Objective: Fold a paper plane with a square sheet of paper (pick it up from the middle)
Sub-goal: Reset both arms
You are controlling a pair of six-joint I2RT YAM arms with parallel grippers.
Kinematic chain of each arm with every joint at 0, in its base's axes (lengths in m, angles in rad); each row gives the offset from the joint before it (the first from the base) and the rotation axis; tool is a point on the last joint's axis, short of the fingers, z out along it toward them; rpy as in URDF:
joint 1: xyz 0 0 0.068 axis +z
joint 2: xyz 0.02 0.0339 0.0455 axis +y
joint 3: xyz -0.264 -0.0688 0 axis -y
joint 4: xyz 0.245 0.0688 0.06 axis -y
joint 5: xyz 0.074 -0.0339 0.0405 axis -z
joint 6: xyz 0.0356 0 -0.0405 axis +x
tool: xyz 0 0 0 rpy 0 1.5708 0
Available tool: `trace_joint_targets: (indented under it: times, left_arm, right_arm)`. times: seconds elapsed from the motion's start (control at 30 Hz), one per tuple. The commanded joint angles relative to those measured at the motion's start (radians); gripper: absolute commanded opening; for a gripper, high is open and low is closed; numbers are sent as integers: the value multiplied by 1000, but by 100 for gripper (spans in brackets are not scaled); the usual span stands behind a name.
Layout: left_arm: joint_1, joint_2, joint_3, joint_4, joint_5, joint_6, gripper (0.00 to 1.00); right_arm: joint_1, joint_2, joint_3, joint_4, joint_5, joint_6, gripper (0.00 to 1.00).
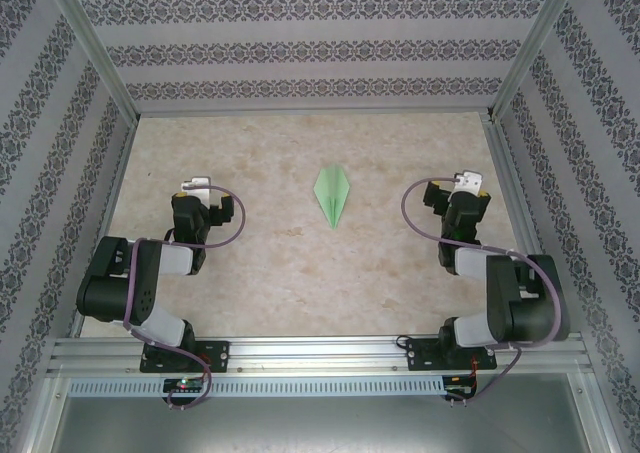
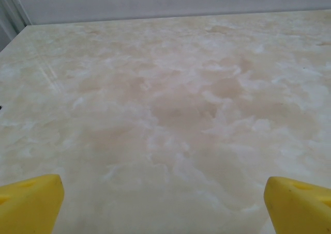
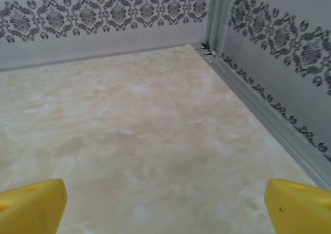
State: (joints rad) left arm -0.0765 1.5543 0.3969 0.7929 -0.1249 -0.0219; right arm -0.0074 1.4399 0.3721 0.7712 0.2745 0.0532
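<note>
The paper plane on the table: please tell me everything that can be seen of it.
The paper plane is a narrow dart of thin, plain, pale green paper, kite-shaped, with a centre crease running along its length. Its long sharp point faces the near edge, where the arm bases are, and its shorter, blunter end faces the back wall. It lies on the marbled beige table, about midway between left and right. Nothing but the table touches it.

Beige marbled tabletop (image 1: 300, 273) inside patterned grey-banded walls (image 1: 300, 48) and aluminium frame posts (image 1: 95, 43).
</note>
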Motion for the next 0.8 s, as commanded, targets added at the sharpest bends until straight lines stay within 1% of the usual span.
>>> trace_joint_targets:
  times: [0.0,0.03,0.1,0.17,0.2,0.27,0.7,0.73,0.77]
  left_arm:
    - [14,5,2,65,25,23,100]
    - [14,6,3,64,25,24,100]
    - [14,6,3,63,23,25,100]
    - [14,5,2,64,24,25,100]
    - [12,5,4,62,28,31,100]
    - [11,5,23,25,83,53,100]
    - [11,10,26,25,85,53,100]
    - [11,10,25,24,85,54,100]
    - [11,9,26,25,86,54,100]
  right_arm:
    - [-5,43,-24,163,-43,7,98]
    - [-4,58,-24,179,-53,0,98]
    - [4,52,-2,121,-57,-13,98]
    - [7,62,-3,144,-56,-17,98]
    - [7,58,2,123,-55,-16,98]
    - [8,61,1,132,-54,-19,98]
    - [13,58,1,127,-44,-24,98]
    - [13,56,-3,133,-64,-28,98]
    - [12,54,-8,140,-120,-48,98]
